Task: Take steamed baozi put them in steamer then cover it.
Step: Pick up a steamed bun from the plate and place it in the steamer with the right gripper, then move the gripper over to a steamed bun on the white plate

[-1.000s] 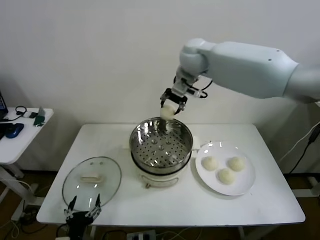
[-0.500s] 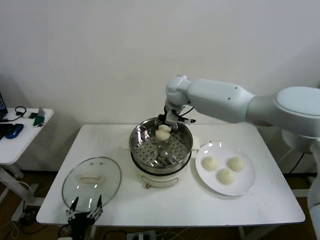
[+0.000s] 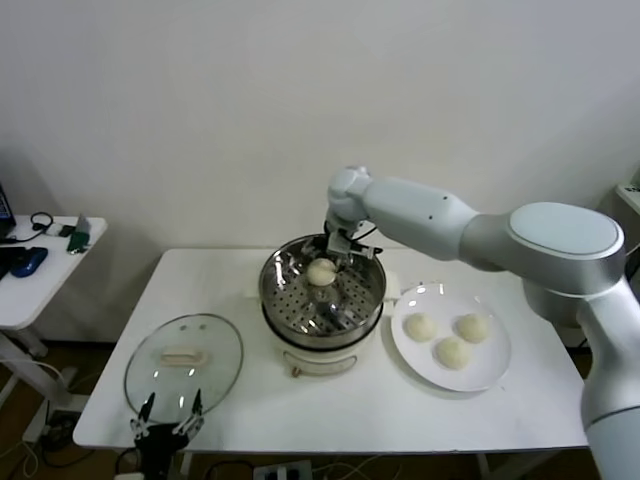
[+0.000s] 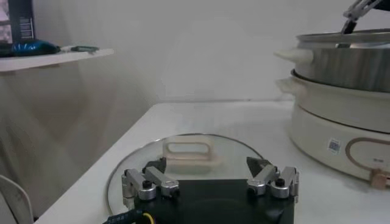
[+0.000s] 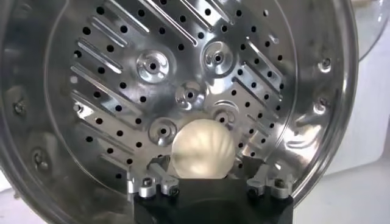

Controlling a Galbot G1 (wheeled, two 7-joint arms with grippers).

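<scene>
Head view: the right gripper (image 3: 326, 262) reaches down inside the steamer (image 3: 322, 292), near the far wall of the steel basket, with its fingers open around a baozi (image 3: 321, 271). In the right wrist view the same bun (image 5: 202, 151) sits between the two finger ends (image 5: 152, 183) of the right gripper (image 5: 207, 182), above the perforated bottom of the steamer (image 5: 109, 73); whether it touches the bottom I cannot tell. The long white right arm (image 3: 470, 230) stretches in from the robot's right, passing over the far edge of the worktop (image 3: 350, 405).

Just beside the steamer, on the robot's right, a white plate (image 3: 493, 362) carries three more baozi (image 3: 420, 326), close together but apart.

On the robot's left of the steamer, the cover (image 3: 184, 357) lies flat on the worktop with its white handle up. The left gripper (image 3: 168, 419) hangs at the near edge of the worktop just in front of the cover, its fingers spread apart and holding nothing; the left wrist view shows the cover (image 4: 186, 152) beyond the left gripper (image 4: 210, 178), with the cream pot base of the steamer (image 4: 341, 140) to one side.

A small side table (image 3: 40, 275) with dark items on it stands well apart at the robot's left.
</scene>
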